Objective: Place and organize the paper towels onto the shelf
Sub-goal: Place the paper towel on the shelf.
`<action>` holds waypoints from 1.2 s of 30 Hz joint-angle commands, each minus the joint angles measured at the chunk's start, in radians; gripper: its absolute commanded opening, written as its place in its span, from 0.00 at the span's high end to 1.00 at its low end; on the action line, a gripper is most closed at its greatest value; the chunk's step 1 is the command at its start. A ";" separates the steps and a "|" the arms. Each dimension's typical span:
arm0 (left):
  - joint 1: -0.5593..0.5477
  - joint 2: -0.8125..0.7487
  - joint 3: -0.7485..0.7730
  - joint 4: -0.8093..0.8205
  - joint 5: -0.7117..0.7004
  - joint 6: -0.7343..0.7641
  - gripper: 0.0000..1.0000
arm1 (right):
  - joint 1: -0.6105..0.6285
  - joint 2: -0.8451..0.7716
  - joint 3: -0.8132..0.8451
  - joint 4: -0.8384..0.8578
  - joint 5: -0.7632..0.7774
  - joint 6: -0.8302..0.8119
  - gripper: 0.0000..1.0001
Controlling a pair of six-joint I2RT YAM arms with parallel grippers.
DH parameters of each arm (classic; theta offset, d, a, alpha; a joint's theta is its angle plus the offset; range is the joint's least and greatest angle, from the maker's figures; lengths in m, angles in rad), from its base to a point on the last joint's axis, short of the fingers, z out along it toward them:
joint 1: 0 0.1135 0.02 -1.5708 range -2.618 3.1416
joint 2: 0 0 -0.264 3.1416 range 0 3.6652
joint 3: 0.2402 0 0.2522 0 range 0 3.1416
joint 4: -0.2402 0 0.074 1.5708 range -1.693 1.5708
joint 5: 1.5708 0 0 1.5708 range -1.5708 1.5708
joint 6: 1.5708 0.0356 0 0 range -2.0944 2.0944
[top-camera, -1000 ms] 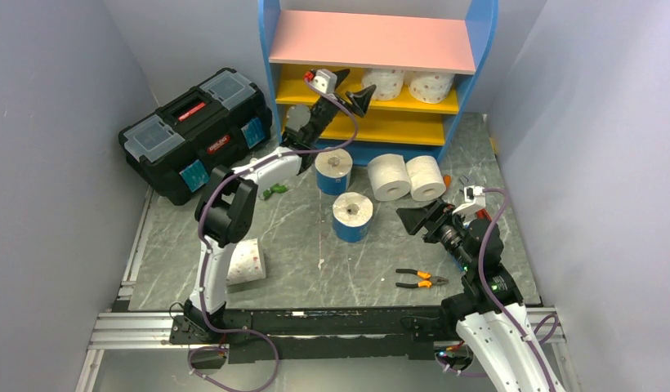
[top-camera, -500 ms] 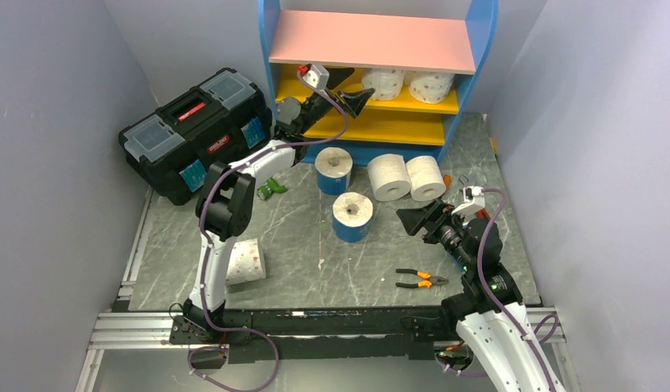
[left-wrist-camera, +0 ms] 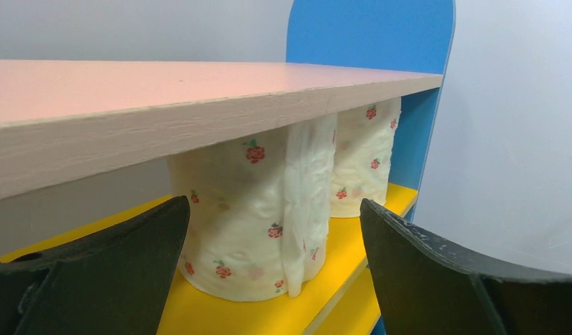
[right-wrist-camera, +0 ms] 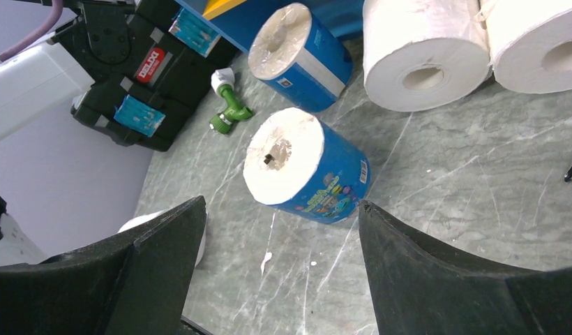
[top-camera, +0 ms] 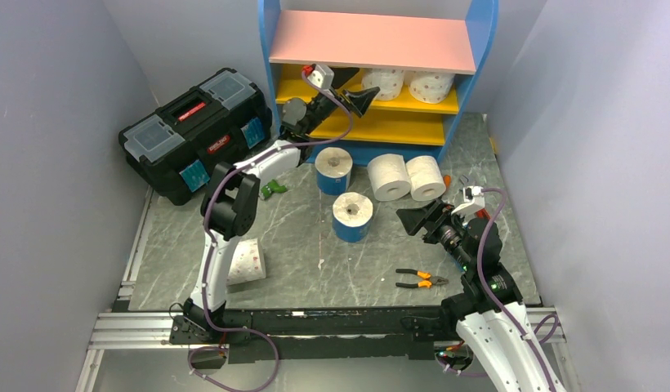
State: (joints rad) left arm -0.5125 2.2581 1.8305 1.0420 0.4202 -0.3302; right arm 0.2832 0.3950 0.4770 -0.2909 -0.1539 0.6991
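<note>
Left gripper point(left-wrist-camera: 273, 237) stood wide apart and empty, facing two white, pink-dotted paper towel rolls point(left-wrist-camera: 250, 209) upright just ahead on the upper yellow board point(left-wrist-camera: 342, 259) of the blue-framed shelf point(top-camera: 269, 49). Judged best: move on level to the right, under the pink top board point(left-wrist-camera: 164, 91) above, pushing the rolls along the shelf. Right gripper point(right-wrist-camera: 282, 206), parted and empty, hung to the right of a blue-wrapped roll point(right-wrist-camera: 325, 178).
</note>
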 commanded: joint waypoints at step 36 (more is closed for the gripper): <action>-0.102 0.081 0.190 -0.082 -0.018 0.084 0.01 | 0.004 -0.030 -0.003 -0.005 0.036 -0.026 0.17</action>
State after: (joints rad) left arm -0.5896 2.3295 1.9617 0.9485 0.3763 -0.2520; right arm 0.2832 0.3771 0.4751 -0.3000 -0.1352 0.6941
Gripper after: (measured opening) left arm 0.990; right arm 0.826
